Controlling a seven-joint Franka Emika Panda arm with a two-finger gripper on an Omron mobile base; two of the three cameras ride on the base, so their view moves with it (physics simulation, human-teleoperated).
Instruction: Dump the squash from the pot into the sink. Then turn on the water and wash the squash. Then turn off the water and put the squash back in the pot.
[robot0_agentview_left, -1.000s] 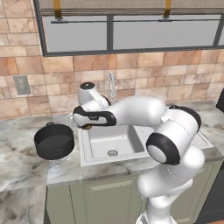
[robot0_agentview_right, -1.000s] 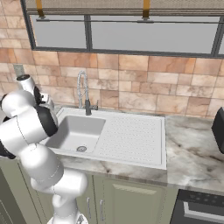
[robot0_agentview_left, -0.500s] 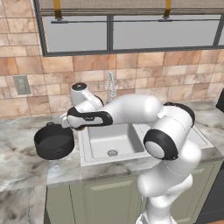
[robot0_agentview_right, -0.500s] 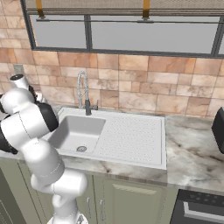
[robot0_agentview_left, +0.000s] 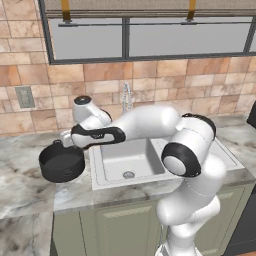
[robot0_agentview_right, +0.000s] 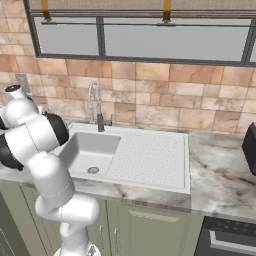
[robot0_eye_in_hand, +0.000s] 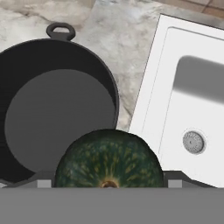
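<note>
Squash sits clamped between my wide-set jaws, hanging just past the near rim of the pot. Its open mouth lies left of the sink, so I judge a short carry to the left precedes release.

base views flank sink; hand overhead.

We see the squash as dark green, freckled with yellow-orange specks and faint stripes. The pot is black at the rim and handle, dark grey inside. The sink is light grey with a silvery round drain and a ribbed drainboard. The surface is grey-and-cream marble. The wall carries tan and pinkish-brown tiles, and the faucet shines chrome.
</note>
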